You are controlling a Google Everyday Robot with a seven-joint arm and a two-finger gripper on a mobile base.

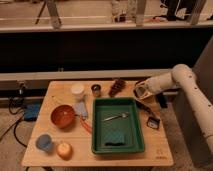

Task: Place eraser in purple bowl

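Observation:
The purple bowl (pixel 95 90), small, round and very dark, stands at the back of the wooden table (pixel 160 152), just beyond the green tray's far right corner. My gripper (pixel 141 91) hangs low over the table's back right, above the bowl and past a dark brown lumpy object (pixel 117 86). Something pale shows at the gripper's tip; I cannot tell whether it is the eraser. A small dark-and-white block (pixel 152 122) lies on the table right of the tray.
A green tray (pixel 97 127) in the middle holds a fork (pixel 116 117) and a blue sponge (pixel 115 142). To its left are an orange-red bowl (pixel 62 116), a white cup (pixel 77 90), a blue cup (pixel 43 142) and an orange fruit (pixel 64 149).

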